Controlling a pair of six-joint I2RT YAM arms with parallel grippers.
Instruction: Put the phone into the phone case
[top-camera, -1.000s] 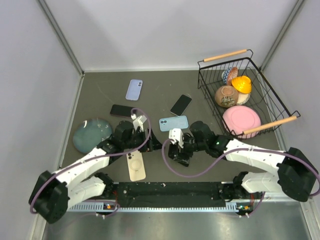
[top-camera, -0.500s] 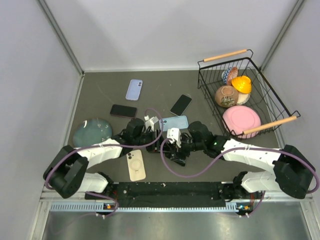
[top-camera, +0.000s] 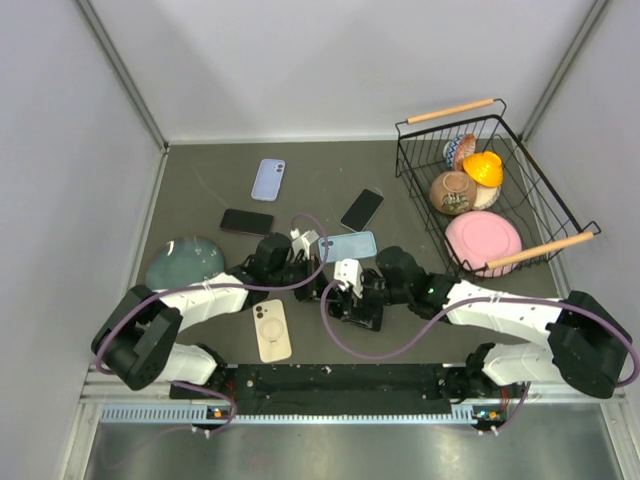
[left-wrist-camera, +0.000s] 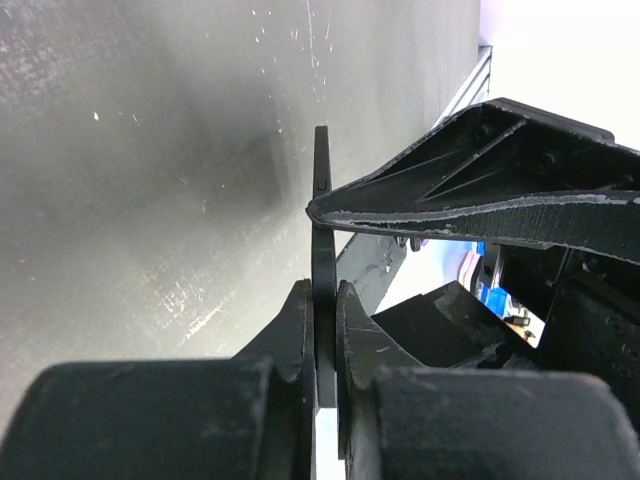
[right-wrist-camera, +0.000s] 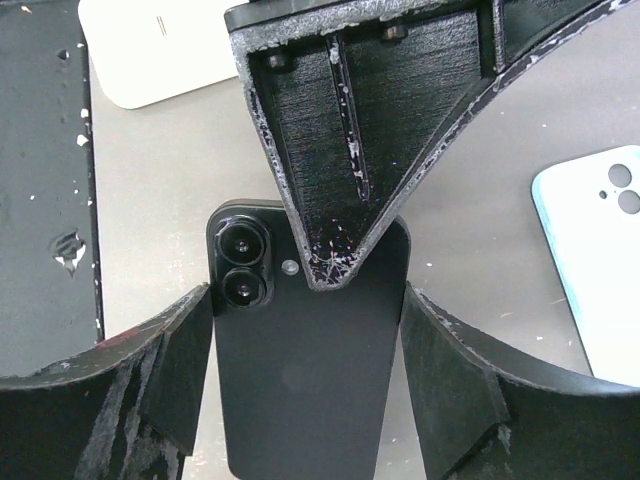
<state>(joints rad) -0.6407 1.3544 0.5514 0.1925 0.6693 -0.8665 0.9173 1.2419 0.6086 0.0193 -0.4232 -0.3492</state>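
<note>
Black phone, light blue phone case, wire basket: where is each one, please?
black phone (right-wrist-camera: 300, 400): right wrist view, middle of its back
light blue phone case (top-camera: 355, 245): top view, its middle
wire basket (top-camera: 452, 110): top view, far wooden handle

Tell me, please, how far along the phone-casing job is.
Done: the right gripper is clamped across the sides of the phone. In hand: the left gripper pinches the phone's camera end, so both hold it between them. Left: the blue case lies apart on the table, beyond the grippers; the phone is not yet in it.
</note>
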